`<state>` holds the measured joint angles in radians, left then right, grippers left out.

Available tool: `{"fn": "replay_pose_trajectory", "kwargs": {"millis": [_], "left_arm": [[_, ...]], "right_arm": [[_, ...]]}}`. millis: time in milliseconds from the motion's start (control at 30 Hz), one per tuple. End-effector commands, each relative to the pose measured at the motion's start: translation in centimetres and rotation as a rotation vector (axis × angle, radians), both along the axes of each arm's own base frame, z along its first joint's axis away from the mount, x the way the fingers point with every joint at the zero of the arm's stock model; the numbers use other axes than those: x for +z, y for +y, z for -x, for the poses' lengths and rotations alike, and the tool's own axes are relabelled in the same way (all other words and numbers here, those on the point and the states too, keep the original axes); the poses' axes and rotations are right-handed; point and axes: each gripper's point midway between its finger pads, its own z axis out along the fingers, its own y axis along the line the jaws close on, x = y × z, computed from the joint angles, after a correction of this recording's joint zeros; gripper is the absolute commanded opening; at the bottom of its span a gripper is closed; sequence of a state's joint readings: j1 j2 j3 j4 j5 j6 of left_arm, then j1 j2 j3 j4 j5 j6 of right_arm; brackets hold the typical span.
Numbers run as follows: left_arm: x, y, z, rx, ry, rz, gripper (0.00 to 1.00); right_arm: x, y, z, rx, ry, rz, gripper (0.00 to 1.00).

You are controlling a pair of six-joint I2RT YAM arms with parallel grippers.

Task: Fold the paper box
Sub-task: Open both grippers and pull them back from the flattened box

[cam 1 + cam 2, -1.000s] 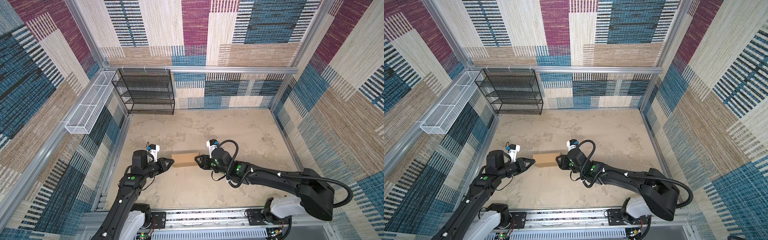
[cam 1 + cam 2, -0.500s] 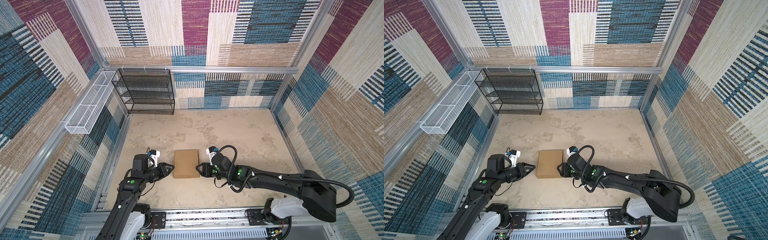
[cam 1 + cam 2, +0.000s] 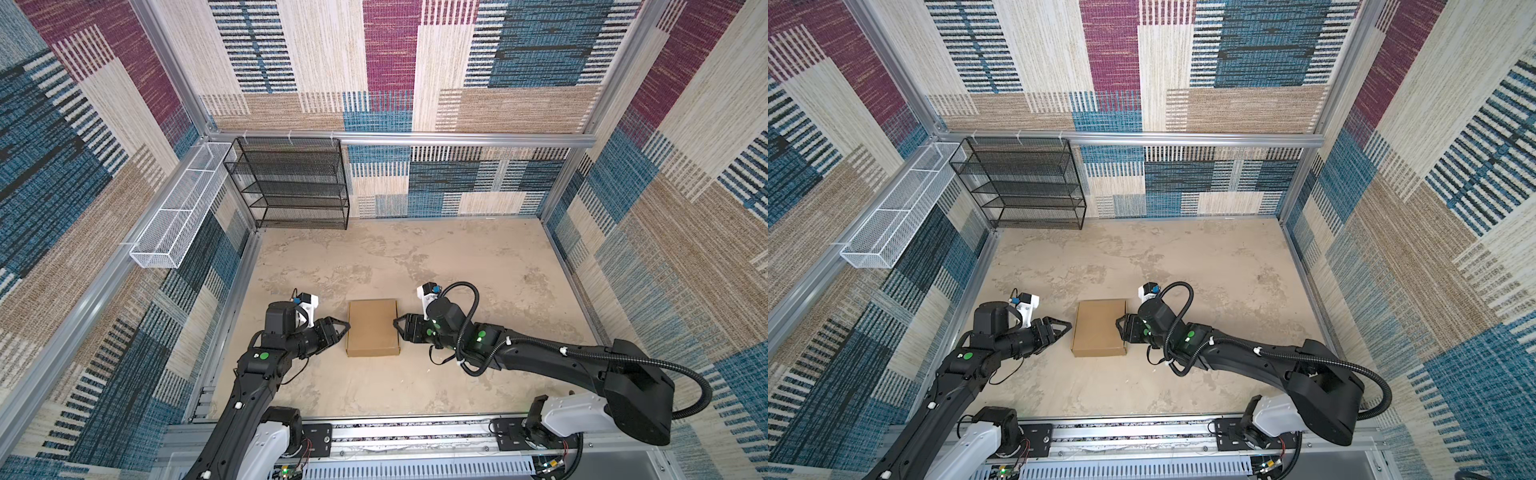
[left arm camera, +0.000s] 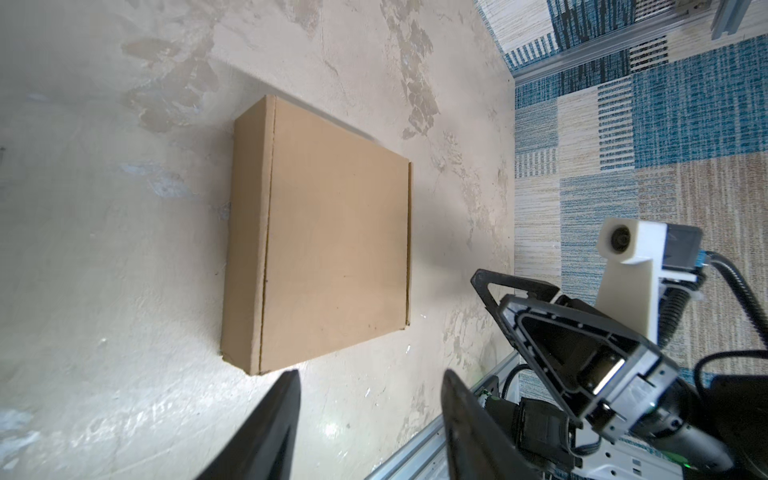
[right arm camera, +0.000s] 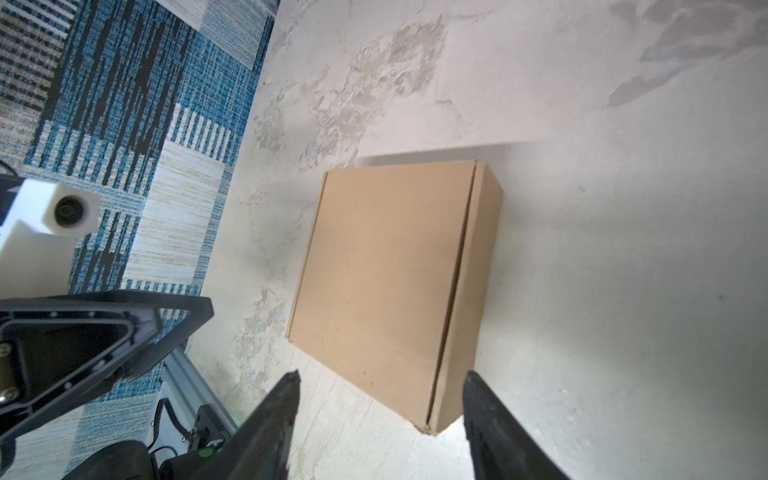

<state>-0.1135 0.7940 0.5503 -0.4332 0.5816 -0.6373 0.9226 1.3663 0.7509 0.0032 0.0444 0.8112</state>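
Left wrist view: where's the paper box (image 4: 332, 241)?

— Folded shut, lying flat on the surface (image 4: 124, 208). A flap seam runs along one side. In both top views it sits front and centre, between my two arms.

Anything holding it?

— No. My left end effector (image 4: 370, 376) is open, with only bare surface between the jaws. In a top view its tips are just beside the box's left edge, not touching.

And the right?

— My right end effector (image 5: 381, 376) is open too. In the right wrist view the jaws frame a box corner, with a clear gap only on the left. In a top view it's at the box's right edge, and I can't tell if it's touching or just clear.

Rest of the cell?

— Black mesh rack (image 3: 291, 183) in the back-left corner and a white wire basket (image 3: 174, 212) on the left wall. Both are well apart from the box.
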Motion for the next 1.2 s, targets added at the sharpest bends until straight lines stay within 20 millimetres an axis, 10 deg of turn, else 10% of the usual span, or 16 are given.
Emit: {"fn": "replay_pose_trajectory", "kwargs": {"millis": [0, 100, 700, 1167], "left_arm": [[0.5, 0.6, -1.2, 0.023, -0.043, -0.047, 0.68], [0.6, 1.0, -2.1, 0.04, -0.055, -0.075, 0.99], [-0.3, 9.6, -7.0, 0.368, -0.187, -0.469, 0.99], [-0.6, 15.5, -8.9, 0.524, -0.337, -0.804, 0.99]], "right_arm": [[0.6, -0.4, -1.3, -0.008, -0.037, -0.01, 0.74], [0.8, -1.6, -2.6, -0.035, -0.056, -0.004, 0.95], [3.9, -11.6, -8.2, -0.286, -0.249, 0.073, 1.0], [7.0, -22.5, -8.3, -0.62, -0.543, 0.208, 1.0]]}}
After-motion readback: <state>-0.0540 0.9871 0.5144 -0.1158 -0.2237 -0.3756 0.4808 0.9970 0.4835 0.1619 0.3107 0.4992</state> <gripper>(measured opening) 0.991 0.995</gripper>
